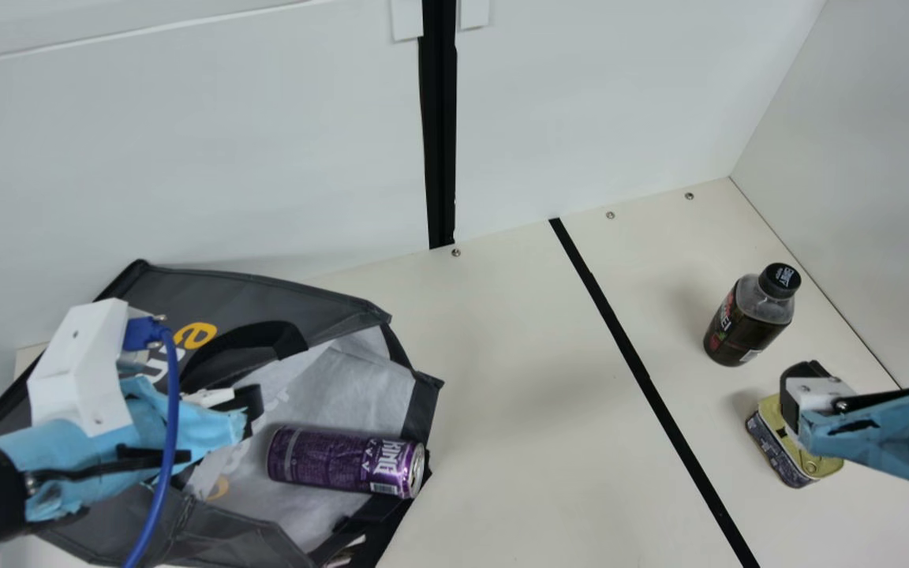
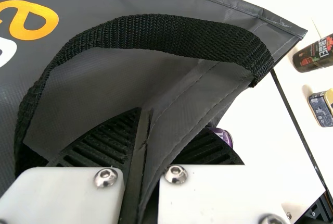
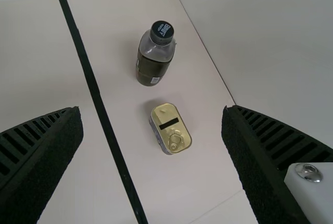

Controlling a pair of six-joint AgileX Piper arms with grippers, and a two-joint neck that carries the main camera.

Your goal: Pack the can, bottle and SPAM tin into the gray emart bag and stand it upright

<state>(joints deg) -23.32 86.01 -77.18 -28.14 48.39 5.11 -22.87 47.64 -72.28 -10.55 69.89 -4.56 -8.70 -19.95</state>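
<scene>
Left jaws pinched on gray emart bag [image 1: 257, 288], can [image 1: 344, 461] lying within; right jaws spread above SPAM tin [image 3: 170, 129], bottle [image 1: 745, 319] at tin's 11 o'clock (main view); tin pickup likely underway, centred lowering needed.

In the main view, we locate the bag [image 1: 265, 289] on the left of the table [image 1: 518, 379]. We find the can [image 1: 336, 461] lying on its side in the bag's mouth. Right of the bag, we note a strip [image 1: 630, 351] running forward from the back wall [image 1: 581, 102]. Right of the strip, we locate the bottle [image 1: 742, 323], upright, behind the SPAM tin [image 1: 774, 454], near the side wall [image 1: 880, 173].
</scene>
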